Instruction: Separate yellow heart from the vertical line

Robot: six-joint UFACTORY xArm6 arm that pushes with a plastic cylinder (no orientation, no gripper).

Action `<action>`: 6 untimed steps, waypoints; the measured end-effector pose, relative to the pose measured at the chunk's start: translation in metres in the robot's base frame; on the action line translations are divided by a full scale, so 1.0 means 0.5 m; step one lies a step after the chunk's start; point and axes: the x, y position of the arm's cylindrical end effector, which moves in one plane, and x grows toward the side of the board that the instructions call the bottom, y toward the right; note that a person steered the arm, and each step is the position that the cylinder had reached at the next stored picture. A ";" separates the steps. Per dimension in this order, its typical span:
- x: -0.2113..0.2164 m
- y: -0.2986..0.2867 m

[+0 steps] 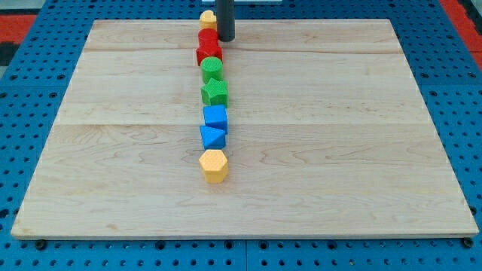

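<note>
The yellow heart (207, 19) sits at the line's top end, touching the red block (208, 37); the arm's tip (225, 38), a bare rod with no jaws, stands just right; approach step; next, a leftward push

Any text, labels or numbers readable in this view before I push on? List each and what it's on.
None. No text, number or sign shows on the board, the blocks or the rod; my tip sits at the line's top, just right of the yellow heart.
</note>
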 end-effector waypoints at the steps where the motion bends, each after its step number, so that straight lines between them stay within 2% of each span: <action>1: -0.024 0.075; 2: -0.122 0.073; 3: -0.116 0.015; 4: -0.076 -0.252; 6: 0.060 -0.284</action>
